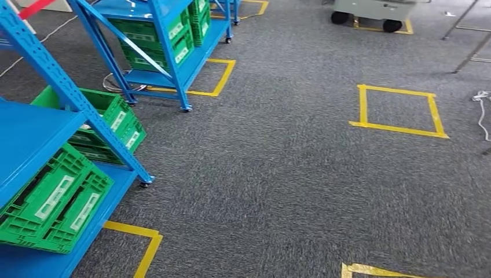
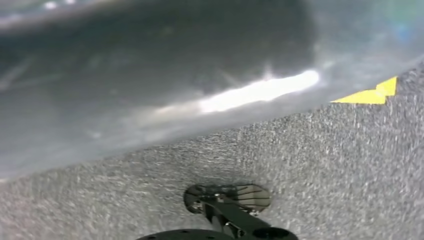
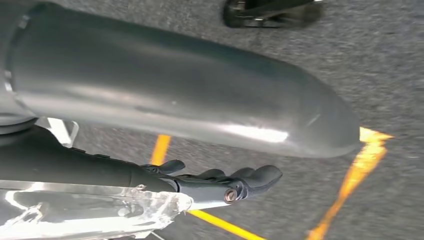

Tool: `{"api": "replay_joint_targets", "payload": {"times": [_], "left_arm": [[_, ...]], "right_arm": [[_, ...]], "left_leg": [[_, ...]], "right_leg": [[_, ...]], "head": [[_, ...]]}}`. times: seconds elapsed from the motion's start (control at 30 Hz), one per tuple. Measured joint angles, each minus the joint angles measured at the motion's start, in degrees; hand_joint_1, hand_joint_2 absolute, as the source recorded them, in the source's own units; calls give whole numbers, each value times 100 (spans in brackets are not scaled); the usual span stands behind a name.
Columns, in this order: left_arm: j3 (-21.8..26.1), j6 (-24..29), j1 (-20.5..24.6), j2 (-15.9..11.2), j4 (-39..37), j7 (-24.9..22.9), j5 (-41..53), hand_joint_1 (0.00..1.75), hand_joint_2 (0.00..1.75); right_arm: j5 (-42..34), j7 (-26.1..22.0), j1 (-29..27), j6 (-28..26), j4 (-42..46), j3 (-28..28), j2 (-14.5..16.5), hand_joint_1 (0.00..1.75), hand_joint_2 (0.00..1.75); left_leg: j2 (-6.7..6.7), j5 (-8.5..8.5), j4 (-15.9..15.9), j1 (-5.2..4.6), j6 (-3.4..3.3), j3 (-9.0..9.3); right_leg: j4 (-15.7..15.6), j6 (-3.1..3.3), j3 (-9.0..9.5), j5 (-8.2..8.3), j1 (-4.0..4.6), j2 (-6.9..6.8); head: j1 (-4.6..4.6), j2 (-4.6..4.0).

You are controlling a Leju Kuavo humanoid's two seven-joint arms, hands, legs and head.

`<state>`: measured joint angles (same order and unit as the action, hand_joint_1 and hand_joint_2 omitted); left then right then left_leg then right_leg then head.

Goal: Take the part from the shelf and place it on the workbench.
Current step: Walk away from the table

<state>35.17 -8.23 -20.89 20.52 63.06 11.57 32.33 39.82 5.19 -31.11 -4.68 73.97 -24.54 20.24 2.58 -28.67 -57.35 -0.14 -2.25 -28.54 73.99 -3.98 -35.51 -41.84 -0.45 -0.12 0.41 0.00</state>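
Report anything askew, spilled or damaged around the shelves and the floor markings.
Little stands out. Most green crates sit on the blue shelves, but one stack stands on the floor between them, and nothing is spilled on the grey carpet. Another oddity: loose white cable lying at the far right edge.

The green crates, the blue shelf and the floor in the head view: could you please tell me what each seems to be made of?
Green crates: apparently moulded plastic, slightly glossy, with slotted lattice walls and pale labels.
Blue shelf: probably painted steel; the angled struts carry rows of punched holes and the decks look smooth.
Floor: grey carpet, matt, with a speckled short pile.
Yellow squares on it: seemingly adhesive tape, flat and slightly wrinkled.
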Motion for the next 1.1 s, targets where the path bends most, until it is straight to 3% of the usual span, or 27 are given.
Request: {"api": "replay_joint_targets", "payload": {"times": [0.03, 0.07, 0.13, 0.17, 0.2, 0.27, 0.33, 0.4, 0.47, 0.5, 0.53, 0.57, 0.63, 0.7, 0.77, 0.8, 0.87, 0.93, 0.97, 1.0, 1.03, 1.1], "left_arm": [[4, 1, 0, 0, -7, 3, -1, 0, 0], [9, 2, -1, 0, -13, 11, 0, 0, 0], [20, -1, 6, -2, -24, 35, 3, 0, 0], [24, -7, 11, -2, -27, 50, 5, 0, 0], [28, -12, 14, -2, -32, 61, 6, 0, 0], [34, -24, 3, -3, -42, 73, 8, 0, 0], [37, -30, 5, -6, -51, 74, 8, 0, 0], [33, -33, 29, -10, -56, 74, 8, 0, 0], [34, -33, 38, -14, -62, 74, 9, 0, 0], [36, -33, 34, -14, -65, 74, 9, 0, 0], [38, -33, 30, -15, -67, 74, 9, 0, 0], [39, -33, 28, -16, -68, 74, 9, 0, 0], [38, -33, 32, -16, -68, 74, 9, 0, 0], [34, -29, 42, -15, -69, 75, 10, 0, 0], [36, -17, 30, -13, -70, 77, 15, 0, 0], [39, -8, 18, -10, -70, 78, 18, 0, 0], [44, 4, 17, -4, -70, 79, 26, 0, 0], [37, 8, 26, -2, -70, 84, 44, 0, 0], [33, 8, 23, -1, -70, 86, 54, 0, 0], [32, 9, 16, -2, -70, 88, 63, 0, 0], [32, 9, 8, -2, -70, 89, 67, 0, 0], [30, 10, -3, -1, -70, 89, 74, 0, 0]], "right_arm": [[-1, -3, 4, 0, -8, 0, 0, 0, 0], [-1, -8, 6, 0, -15, -1, 0, 0, 0], [-3, -20, 2, 2, -43, -8, 1, 0, 0], [-3, -23, 3, 4, -57, -13, 1, 0, 0], [-3, -26, 7, 4, -70, -20, 1, 0, 0], [-3, -31, 28, 0, -77, -31, 0, 0, 0], [-3, -40, 42, -6, -77, -39, 1, 0, 0], [-4, -46, 40, -7, -79, -40, 2, 0, 0], [-4, -47, 44, -7, -84, -42, 2, 0, 0], [-4, -47, 49, -7, -87, -43, 2, 0, 0], [-4, -47, 54, -7, -90, -45, 2, 0, 0], [-4, -47, 58, -7, -92, -46, 2, 0, 0], [-4, -47, 65, -7, -96, -47, 2, 0, 0], [-4, -47, 61, -6, -98, -49, 2, 0, 0], [-4, -47, 66, -5, -99, -49, 2, 0, 0], [-4, -47, 72, -5, -99, -48, 2, 0, 0], [-4, -48, 77, -6, -100, -44, 2, 0, 0], [-4, -45, 62, -2, -101, -44, 2, 0, 0], [-4, -41, 54, 3, -102, -44, 2, 0, 0], [-4, -37, 49, 7, -103, -43, 2, 0, 0], [-4, -33, 47, 9, -103, -43, 2, 0, 0], [-2, -29, 45, 11, -104, -43, 2, 0, 0]], "left_leg": [[100, -71, 0, 13, 16, 97], [193, -147, 0, 27, 37, 197], [364, -301, -16, 48, 95, 345], [437, -371, -24, 54, 133, 375], [500, -411, -32, 60, 177, 392], [533, -413, -49, 72, 263, 388], [257, -400, -278, 60, 321, 257], [-77, -627, -846, 40, 365, -93], [-172, -932, -1401, 41, 403, -492], [-182, -953, -1497, 46, 414, -607], [-196, -843, -1416, 51, 420, -631], [-234, -628, -1159, 56, 419, -562], [-458, -208, -456, 50, 405, -315], [-647, -86, -82, 33, 365, -197], [-584, -49, -58, 23, 292, -206], [-516, 15, -51, 30, 254, -202], [-384, 65, -36, 54, 183, -196], [-245, 80, -35, 57, 148, -210], [-169, 82, -36, 52, 142, -216], [-91, 82, -37, 46, 139, -217], [-10, 81, -37, 42, 139, -213], [162, 78, -39, 44, 146, -193]], "right_leg": [[-123, -22, -118, -51, -11, 11], [-356, -45, -183, 136, -31, 57], [-939, -71, -243, 987, -81, 266], [-1136, -47, -233, 1372, -89, 358], [-1238, 0, -228, 1619, -84, 399], [-1282, 120, -170, 1746, -56, 317], [-1354, 200, -110, 1758, -57, 197], [-1408, 263, -43, 1724, -56, 57], [-1421, 304, 1, 1673, -49, -96], [-1421, 312, 22, 1648, -47, -167], [-1421, 312, 48, 1625, -48, -235], [-1421, 305, 78, 1605, -49, -297], [-1411, 268, 136, 1569, -43, -412], [-1404, 202, 180, 1533, -21, -524], [-1415, 128, 235, 1505, -16, -643], [-1395, 88, 248, 1468, -29, -611], [-1104, 32, 153, 1246, -50, -349], [-409, 14, -142, 861, -49, -70], [-64, 17, -296, 717, -39, -26], [124, 27, -384, 674, -28, -9], [106, 44, -374, 740, -20, 1], [-529, 91, -61, 1108, -15, 114]], "head": [[4, 0], [14, 0], [59, -1], [82, -1], [97, -1], [94, -1], [83, -1], [73, -1], [70, -1], [69, -1], [69, -1], [69, -1], [65, -1], [66, -1], [68, 0], [69, 0], [88, -1], [110, -2], [113, -2], [112, -1], [111, -1], [111, -1]]}}
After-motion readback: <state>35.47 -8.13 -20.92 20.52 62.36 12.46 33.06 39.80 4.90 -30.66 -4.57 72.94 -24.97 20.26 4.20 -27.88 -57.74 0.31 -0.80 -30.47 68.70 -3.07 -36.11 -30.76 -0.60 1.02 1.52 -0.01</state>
